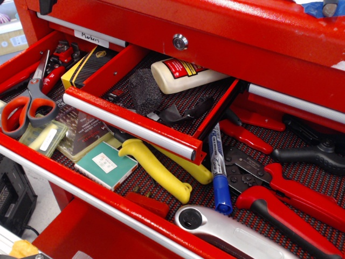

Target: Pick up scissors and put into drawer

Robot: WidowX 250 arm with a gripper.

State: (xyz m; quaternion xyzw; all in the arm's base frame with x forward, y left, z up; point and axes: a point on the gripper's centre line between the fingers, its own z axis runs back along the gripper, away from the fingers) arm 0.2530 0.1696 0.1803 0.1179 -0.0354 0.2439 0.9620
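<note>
Scissors (29, 102) lying at the far left of the wide lower drawer (302, 162), grey loops toward the near edge, short blades pointing away toward the back, partly on top of small flat packets (46, 137). Narrow drawer (135, 121) pulled open just to the right, with silver bar handle (129, 125) across the front and a white glue bottle (186, 74) and dark foam (144, 89) already inside. Judged best to come down over the pivot or the blades, across their width, since the loops are wide; then lift clear above the bar handle before moving right, and release over the bare mesh near the front. Gripper (46, 5) almost out of view, only a dark corner at the top left; spread or pressed together cannot be told. Nothing held yet, as far as visible.
</note>
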